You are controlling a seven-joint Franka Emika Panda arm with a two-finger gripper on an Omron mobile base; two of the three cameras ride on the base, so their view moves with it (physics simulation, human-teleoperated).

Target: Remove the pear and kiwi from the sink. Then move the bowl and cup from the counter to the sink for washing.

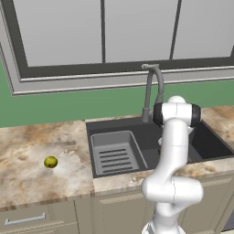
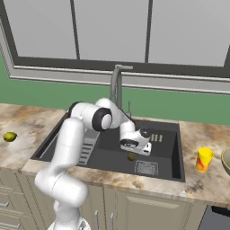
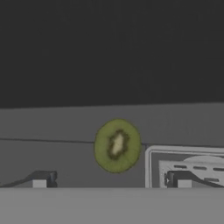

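The table (image 2: 27, 148) is carrying the pear (image 1: 50, 162) well off to the gripper's left, and the cup (image 2: 204, 160) and bowl (image 2: 226, 161) far to its right. The sink (image 2: 168, 167) is holding the ribbed tray (image 1: 114, 155) and the kiwi (image 3: 117, 145), which is lying just ahead of the gripper (image 3: 111, 180), whose fingertips are standing wide apart, gripping nothing.
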